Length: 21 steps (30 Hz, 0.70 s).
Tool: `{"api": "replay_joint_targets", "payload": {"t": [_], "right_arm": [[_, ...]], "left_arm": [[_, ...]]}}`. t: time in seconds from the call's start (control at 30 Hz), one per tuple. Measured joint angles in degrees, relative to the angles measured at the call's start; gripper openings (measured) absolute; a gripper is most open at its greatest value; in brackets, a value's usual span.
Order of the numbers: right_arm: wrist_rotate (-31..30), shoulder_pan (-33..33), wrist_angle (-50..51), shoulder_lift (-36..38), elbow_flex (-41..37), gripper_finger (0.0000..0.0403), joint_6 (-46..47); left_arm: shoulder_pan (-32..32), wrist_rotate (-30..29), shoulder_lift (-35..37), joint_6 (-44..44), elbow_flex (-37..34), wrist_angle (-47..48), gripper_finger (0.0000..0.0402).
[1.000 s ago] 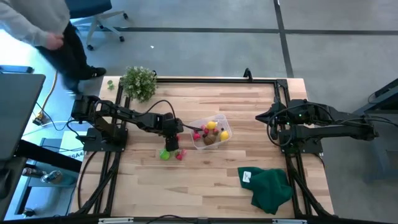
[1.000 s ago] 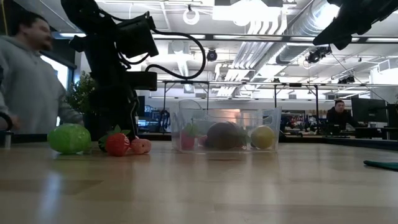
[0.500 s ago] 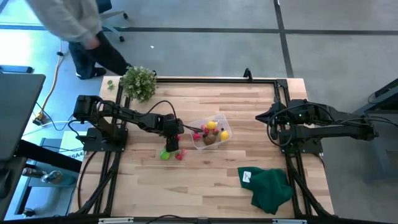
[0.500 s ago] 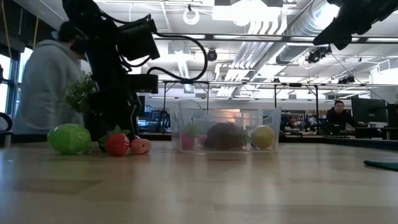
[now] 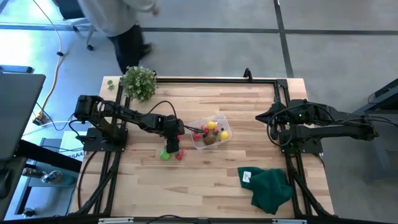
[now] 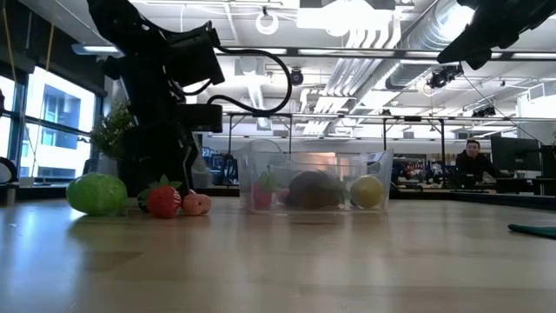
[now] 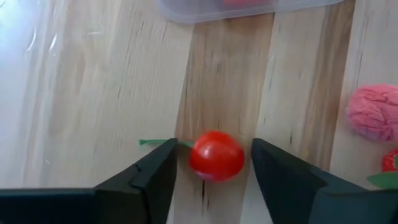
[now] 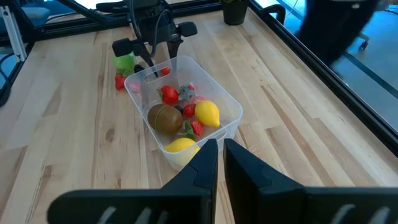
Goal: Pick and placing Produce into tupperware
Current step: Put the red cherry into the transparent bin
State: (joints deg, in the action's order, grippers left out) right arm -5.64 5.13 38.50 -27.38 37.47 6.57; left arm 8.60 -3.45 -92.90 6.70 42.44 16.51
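The clear tupperware (image 5: pixel 210 134) stands mid-table holding yellow, brown and red produce (image 8: pixel 180 115). Left of it, my left gripper (image 7: pixel 214 151) points steeply down, open, with one finger on either side of a small red tomato (image 7: pixel 216 155) that rests on the wood; a narrow gap shows on both sides. Just in front lie a green piece (image 5: pixel 164 155), a strawberry (image 6: pixel 163 201) and a pink piece (image 7: pixel 373 112), all on the table. My right gripper (image 8: pixel 221 155) hangs shut, high above the table's right side (image 5: pixel 264 117).
A potted plant (image 5: pixel 138 82) stands at the far left corner. A dark green cloth (image 5: pixel 270 186) lies near the front right. A person (image 5: pixel 118 18) walks on the floor beyond the far edge. Bare wood lies in front of the tub.
The person beyond the table's far left corner has walked toward the right. Both arms, the tub and the produce have kept their places.
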Motion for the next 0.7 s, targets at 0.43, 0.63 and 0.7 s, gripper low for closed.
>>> {"api": "replay_joint_targets", "payload": {"t": [0.43, 0.63, 0.7], "right_arm": [[0.0, 0.0, 0.0, 0.0, 0.0, 0.0019, 0.0], [0.0, 0.0, 0.0, 0.0, 0.0, 0.0019, 0.0], [0.0, 0.0, 0.0, 0.0, 0.0, 0.0019, 0.0]], "left_arm": [[0.0, 0.7, 0.0, 0.8, 0.0, -0.2, 0.0118], [0.0, 1.5, 0.0, 1.0, 0.5, -0.4, 0.0123], [0.0, 1.5, 0.0, 0.9, 1.6, -0.5, 0.0123]]}}
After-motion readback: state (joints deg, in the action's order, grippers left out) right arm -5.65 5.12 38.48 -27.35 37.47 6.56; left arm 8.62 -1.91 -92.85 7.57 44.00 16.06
